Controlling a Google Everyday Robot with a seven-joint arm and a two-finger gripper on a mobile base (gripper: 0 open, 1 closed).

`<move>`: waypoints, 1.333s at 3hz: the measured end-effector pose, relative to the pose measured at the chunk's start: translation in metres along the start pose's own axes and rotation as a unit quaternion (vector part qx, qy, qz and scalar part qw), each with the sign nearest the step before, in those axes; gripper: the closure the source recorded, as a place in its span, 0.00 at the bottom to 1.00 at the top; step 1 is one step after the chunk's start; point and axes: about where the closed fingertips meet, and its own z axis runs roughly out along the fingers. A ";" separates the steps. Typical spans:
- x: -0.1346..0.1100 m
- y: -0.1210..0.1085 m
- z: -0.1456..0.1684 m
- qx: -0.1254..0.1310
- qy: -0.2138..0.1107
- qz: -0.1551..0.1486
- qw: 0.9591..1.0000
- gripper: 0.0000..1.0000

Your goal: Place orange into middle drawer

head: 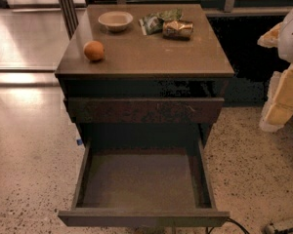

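1. Jaws are open; the gripper (277, 112) is seen at the right edge.
2. The middle drawer (141, 217) is pulled open, near.
3. The orange (94, 50) is set by the left edge of the cabinet top (151, 57); if nudged, it could be rolled off.

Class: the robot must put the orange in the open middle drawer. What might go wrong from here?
1. The orange sits near the front-left edge of the cabinet; a clumsy grasp may roll it off.
2. The gripper hangs at the far right, beside the cabinet; reaching across may brush the packet.
3. The drawer above juts over the back of the middle drawer; a release there may miss.
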 end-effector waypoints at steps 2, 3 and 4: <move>-0.006 -0.009 0.005 0.020 -0.005 -0.015 1.000 0.00; -0.032 -0.034 0.021 0.032 -0.018 -0.063 0.997 0.00; -0.070 -0.058 0.041 0.016 -0.047 -0.116 0.992 0.00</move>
